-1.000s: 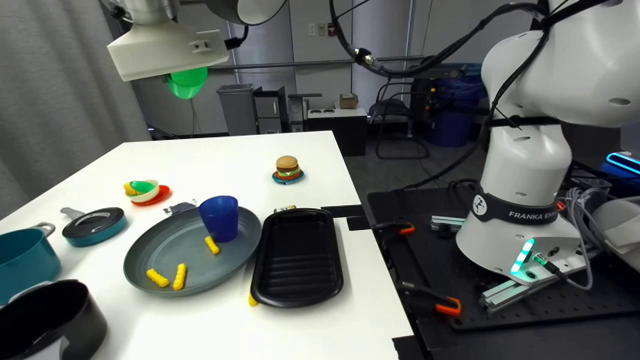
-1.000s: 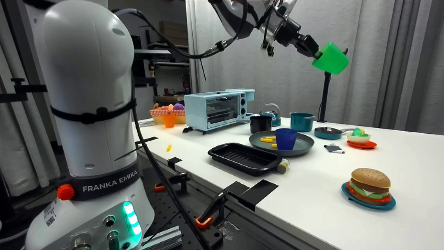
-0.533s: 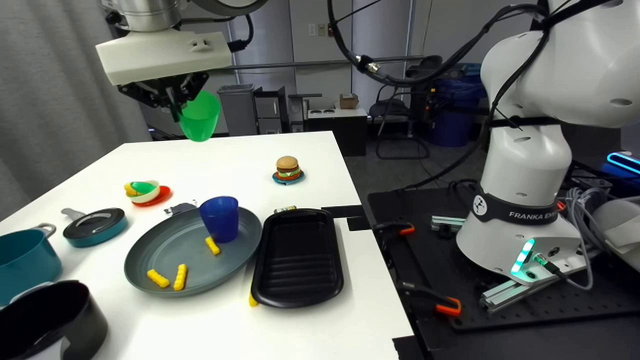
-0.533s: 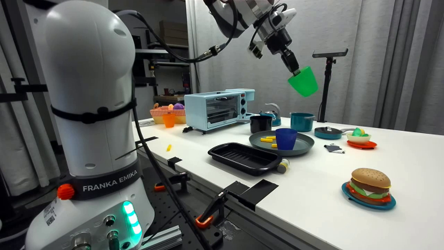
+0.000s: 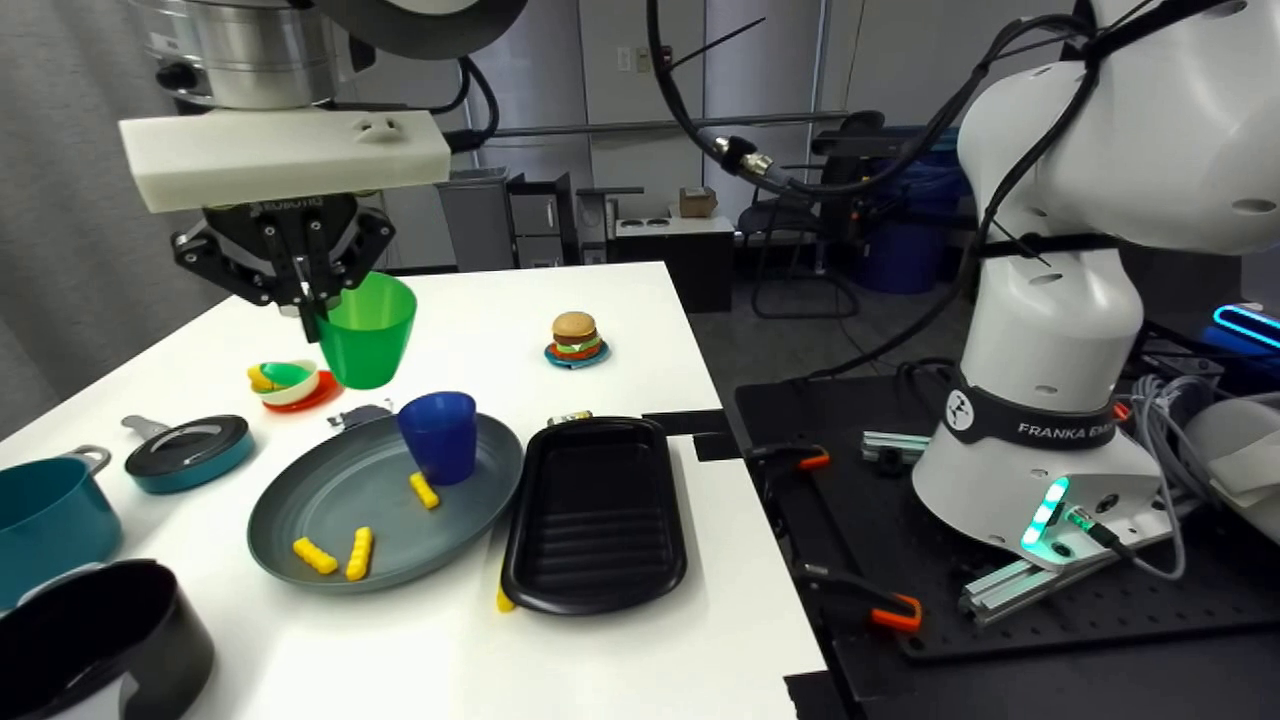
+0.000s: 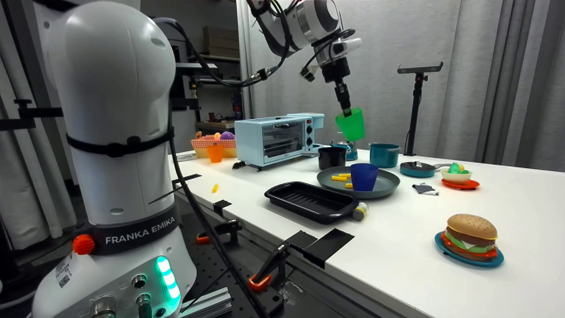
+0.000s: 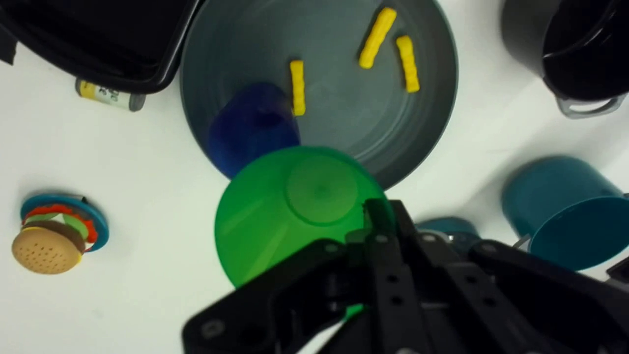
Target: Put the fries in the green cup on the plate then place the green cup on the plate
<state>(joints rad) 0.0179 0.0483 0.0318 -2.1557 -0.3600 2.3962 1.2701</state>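
Three fries (image 7: 298, 88) on plate (image 7: 344, 101); fingers (image 6: 344, 100) grip green cup (image 6: 352, 126) aloft

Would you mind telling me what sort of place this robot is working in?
Most likely a robotics lab with a play-kitchen setup: the robot arm's base stands over a black perforated board, orange-tipped clamps sit close by, and a toy burger is among the things on the white table.
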